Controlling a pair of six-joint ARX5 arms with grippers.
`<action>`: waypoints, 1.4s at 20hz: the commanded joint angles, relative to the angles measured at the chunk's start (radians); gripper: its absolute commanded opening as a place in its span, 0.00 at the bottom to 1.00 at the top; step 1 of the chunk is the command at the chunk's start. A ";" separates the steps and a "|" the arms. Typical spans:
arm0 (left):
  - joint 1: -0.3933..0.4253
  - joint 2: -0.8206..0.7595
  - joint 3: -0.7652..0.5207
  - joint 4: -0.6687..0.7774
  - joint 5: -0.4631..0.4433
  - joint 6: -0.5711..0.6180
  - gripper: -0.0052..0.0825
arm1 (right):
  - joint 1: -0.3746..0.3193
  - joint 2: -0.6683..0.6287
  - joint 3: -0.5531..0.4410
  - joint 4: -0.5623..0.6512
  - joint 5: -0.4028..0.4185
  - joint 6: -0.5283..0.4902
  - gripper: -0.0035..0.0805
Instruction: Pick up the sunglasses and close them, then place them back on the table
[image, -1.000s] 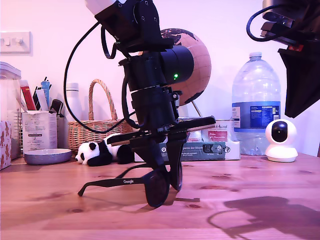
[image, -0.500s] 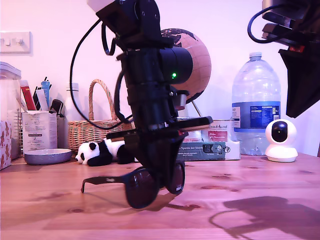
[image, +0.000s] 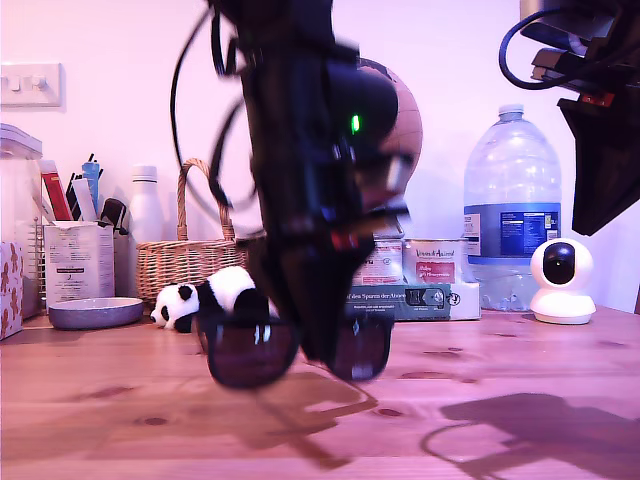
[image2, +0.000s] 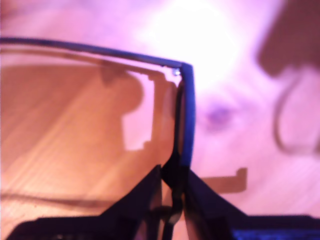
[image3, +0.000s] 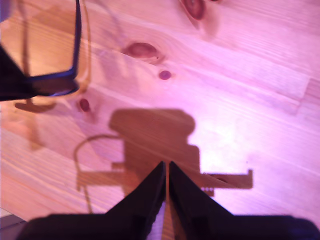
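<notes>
**Sunglasses held clear of the bench**

Exterior view is showing our first gripper (image: 335, 345) holding the sunglasses (image: 290, 345) just above the bench (image: 520, 420), lenses facing the camera, with their shadow lying on the wood beneath. We are seeing the arm blurred, so finer detail is lost there. From the first wrist view, the jaws of our first gripper (image2: 172, 187) are pressing together on the frame of the sunglasses (image2: 186, 115), beside one lens. Our second gripper (image3: 166, 175) is hanging high over the bench (image3: 240, 60) with its jaws together and nothing between them; the sunglasses (image3: 75, 50) are showing at the edge of that picture, well apart from it.
</notes>
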 joint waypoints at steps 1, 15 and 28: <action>-0.006 -0.046 0.002 -0.020 0.003 0.036 0.08 | 0.002 -0.003 0.009 0.013 0.000 -0.008 0.04; -0.065 -0.225 0.002 -0.098 0.035 0.164 0.04 | -0.090 0.027 0.008 0.099 -0.348 -0.026 0.03; -0.064 -0.364 -0.107 0.031 0.154 0.199 0.04 | -0.269 0.063 0.008 0.156 -0.926 -0.038 0.03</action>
